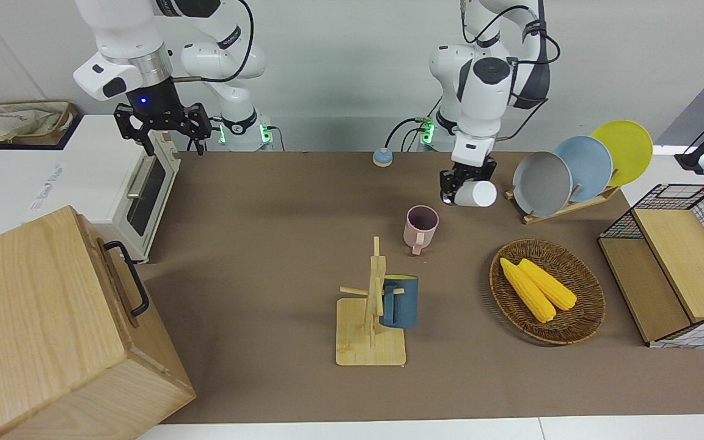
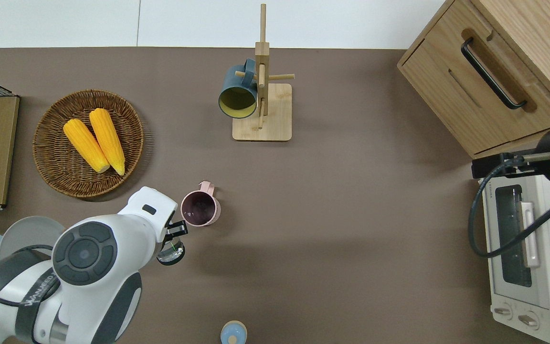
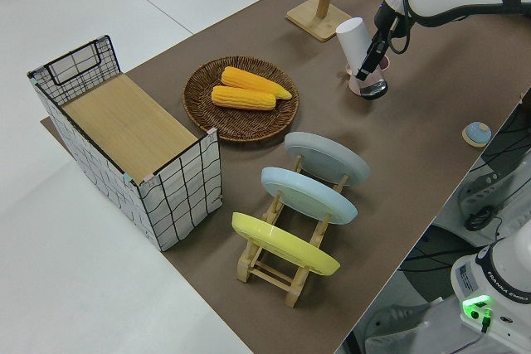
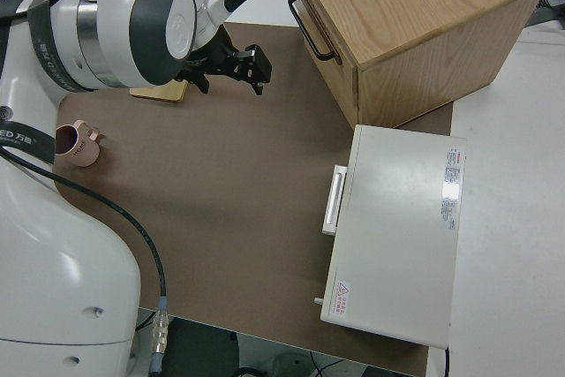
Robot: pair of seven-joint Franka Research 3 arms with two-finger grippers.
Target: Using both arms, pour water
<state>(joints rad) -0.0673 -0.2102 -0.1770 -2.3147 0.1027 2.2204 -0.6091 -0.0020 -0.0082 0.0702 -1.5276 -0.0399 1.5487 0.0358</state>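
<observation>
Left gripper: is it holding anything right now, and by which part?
Yes: the left gripper holds a white container by its side wall, tipped sideways beside the pink mug.

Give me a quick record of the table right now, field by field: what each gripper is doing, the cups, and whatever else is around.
left gripper: shut on white container, held tipped on its side beside the pink mug
right gripper: open, parked
pink mug: upright on table, mid-table
blue mug: hanging on wooden mug rack
corn cobs: two, in wicker basket
plates: three, standing in plate rack
toaster oven: at right arm's end, door closed
</observation>
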